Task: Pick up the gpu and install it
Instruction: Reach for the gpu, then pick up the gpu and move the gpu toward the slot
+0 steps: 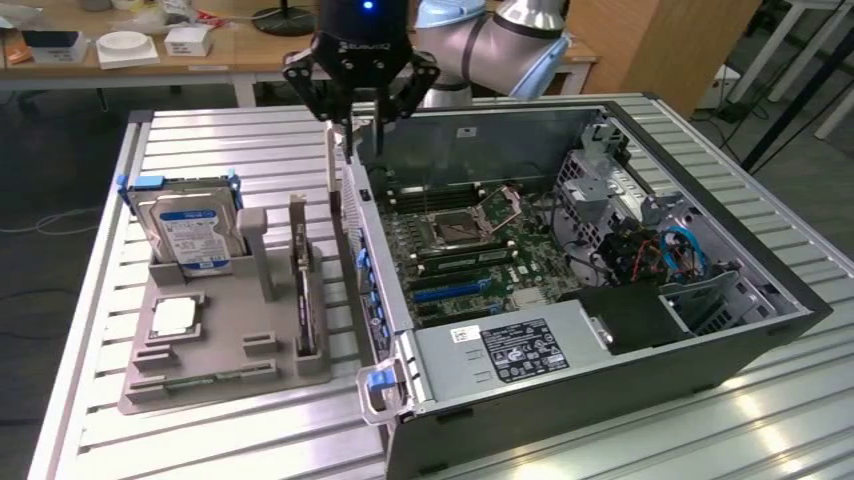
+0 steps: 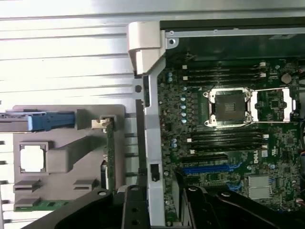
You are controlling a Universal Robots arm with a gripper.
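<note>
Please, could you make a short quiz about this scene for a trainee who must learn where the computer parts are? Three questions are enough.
1. True or false: the gpu stands on its edge in the grey tray, not in the gripper.
2. Choose one: what stands in the blue frame at the tray's far end? A) the hard drive B) a keyboard C) a screwdriver
3. Short answer: in the exterior view, on which side of the open computer case does the tray lie?

Key: 1 true; 2 A; 3 on the exterior view's left.
</note>
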